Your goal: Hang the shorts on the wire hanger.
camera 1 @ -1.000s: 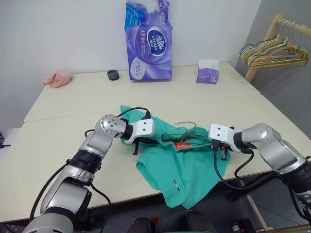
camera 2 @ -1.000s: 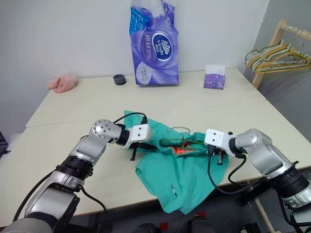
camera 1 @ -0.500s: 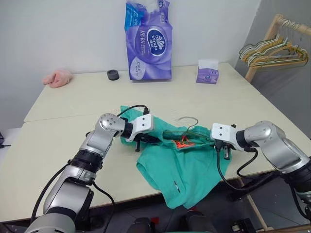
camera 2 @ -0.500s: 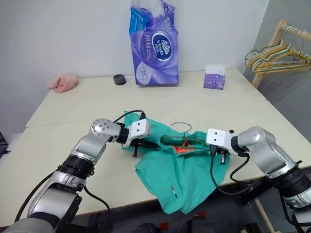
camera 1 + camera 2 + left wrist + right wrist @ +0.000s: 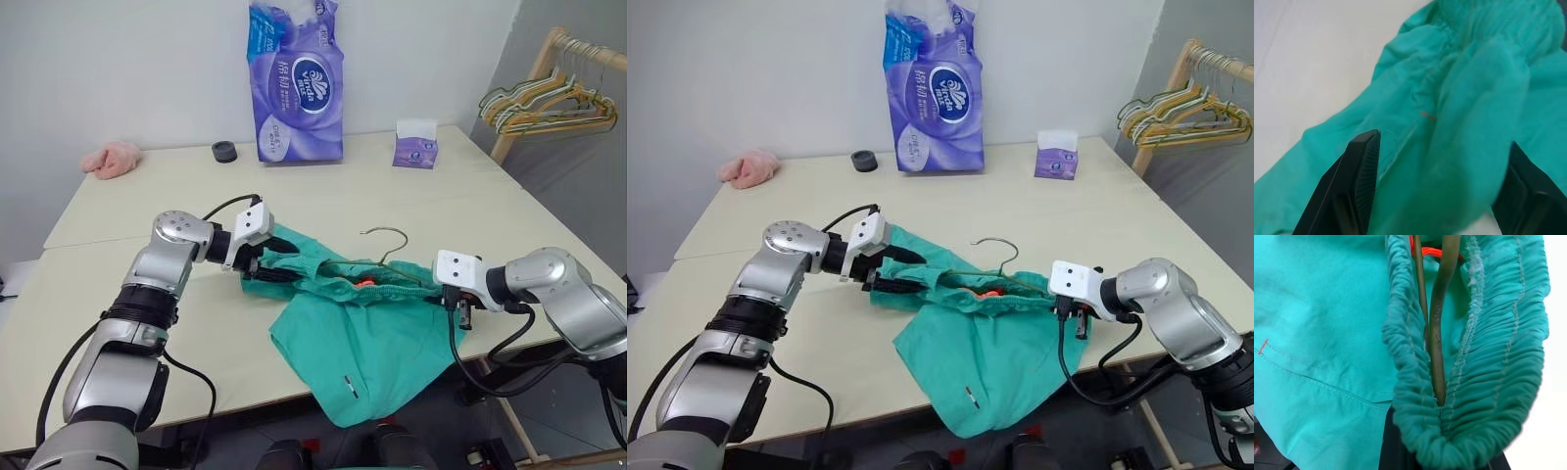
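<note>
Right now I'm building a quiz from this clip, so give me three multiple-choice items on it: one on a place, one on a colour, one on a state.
1. Where does the hook of the wire hanger show?
A. sticking out above the waistband of the shorts
B. on the rack by the wall
C. under the pink cloth

2. What colour is the tall pack at the back of the table?
A. red
B. purple
C. black

3. How does the left gripper stand?
A. shut on the hanger's hook
B. open, fingers spread at the shorts' edge
C. shut on the tissue box

Answers: 1 A, the hook rises from the waistband; 2 B, its wrapper is purple; 3 B, the left wrist view shows both fingers wide apart over green cloth.
</note>
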Motion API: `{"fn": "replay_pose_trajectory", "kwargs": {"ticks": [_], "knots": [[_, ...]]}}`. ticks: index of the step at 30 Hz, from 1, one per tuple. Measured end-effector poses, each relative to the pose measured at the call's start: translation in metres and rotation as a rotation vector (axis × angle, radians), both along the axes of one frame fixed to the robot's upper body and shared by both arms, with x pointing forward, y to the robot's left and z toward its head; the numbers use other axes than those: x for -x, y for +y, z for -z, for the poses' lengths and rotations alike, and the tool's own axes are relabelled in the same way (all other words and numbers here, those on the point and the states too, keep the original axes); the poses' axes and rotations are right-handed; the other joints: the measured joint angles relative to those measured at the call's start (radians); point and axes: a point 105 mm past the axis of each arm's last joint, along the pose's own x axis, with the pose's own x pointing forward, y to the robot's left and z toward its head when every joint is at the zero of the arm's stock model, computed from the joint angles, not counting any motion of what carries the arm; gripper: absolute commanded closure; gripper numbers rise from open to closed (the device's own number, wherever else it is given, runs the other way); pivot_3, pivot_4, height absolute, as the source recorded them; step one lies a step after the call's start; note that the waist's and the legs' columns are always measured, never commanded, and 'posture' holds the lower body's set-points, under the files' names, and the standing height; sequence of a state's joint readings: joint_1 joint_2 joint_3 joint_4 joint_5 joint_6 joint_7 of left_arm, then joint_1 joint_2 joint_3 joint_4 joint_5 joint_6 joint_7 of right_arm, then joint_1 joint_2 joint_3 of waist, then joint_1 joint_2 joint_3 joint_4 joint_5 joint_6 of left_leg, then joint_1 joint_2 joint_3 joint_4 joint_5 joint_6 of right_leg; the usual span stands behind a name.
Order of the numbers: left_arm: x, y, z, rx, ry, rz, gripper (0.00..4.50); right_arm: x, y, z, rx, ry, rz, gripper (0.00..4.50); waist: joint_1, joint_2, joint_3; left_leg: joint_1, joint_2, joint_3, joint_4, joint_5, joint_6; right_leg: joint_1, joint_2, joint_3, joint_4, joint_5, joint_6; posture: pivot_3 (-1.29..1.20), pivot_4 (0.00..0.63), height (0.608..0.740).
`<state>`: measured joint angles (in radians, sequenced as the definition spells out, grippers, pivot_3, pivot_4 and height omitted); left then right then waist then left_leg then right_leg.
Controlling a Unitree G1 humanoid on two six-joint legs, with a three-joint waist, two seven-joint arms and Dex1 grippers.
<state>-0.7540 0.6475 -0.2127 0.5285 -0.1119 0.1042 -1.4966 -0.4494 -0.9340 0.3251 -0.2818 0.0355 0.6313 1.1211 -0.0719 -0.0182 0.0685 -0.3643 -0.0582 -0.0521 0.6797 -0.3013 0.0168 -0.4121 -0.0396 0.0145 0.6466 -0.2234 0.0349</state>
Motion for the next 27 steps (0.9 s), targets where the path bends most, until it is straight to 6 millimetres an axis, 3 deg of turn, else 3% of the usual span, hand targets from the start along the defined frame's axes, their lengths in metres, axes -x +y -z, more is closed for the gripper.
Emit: {"fn": "replay_pose_trajectory", "kwargs": {"ticks": [8,11,19,27], "knots": [[0.002,0.0,0.012,-0.033,-0.003,0.021,1.39,0.003,-0.002,-0.001,-0.01,0.014,0.007,4.5,-0.004,0.0,0.0,0.0,0.0,0.0,0.0,0.0,0.0,0.0,0.0,0.0,0.0,0.0,0.0,-0.18,0.029,0.74],[-0.009,-0.002,0.025,-0.021,-0.015,-0.051,1.92,0.005,-0.002,-0.001,-0.005,0.013,0.003,4.5,-0.003,0.0,0.0,0.0,0.0,0.0,0.0,0.0,0.0,0.0,0.0,0.0,0.0,0.0,0.0,-0.18,0.029,0.74],[-0.024,-0.006,0.024,-0.024,-0.13,-0.081,4.34,0.008,-0.002,0.0,-0.009,0.026,0.006,4.5,-0.008,0.0,0.0,-0.001,0.0,0.0,0.0,0.0,0.0,-0.001,0.0,0.0,0.0,0.0,0.0,-0.18,0.03,0.74],[-0.035,-0.002,0.023,-0.041,-0.201,-0.125,4.48,0.013,-0.01,0.003,-0.005,0.05,0.036,4.5,-0.01,0.0,0.0,-0.001,0.0,0.0,0.0,-0.001,0.0,-0.001,0.0,0.0,0.0,0.0,0.0,-0.18,0.031,0.74]]}}
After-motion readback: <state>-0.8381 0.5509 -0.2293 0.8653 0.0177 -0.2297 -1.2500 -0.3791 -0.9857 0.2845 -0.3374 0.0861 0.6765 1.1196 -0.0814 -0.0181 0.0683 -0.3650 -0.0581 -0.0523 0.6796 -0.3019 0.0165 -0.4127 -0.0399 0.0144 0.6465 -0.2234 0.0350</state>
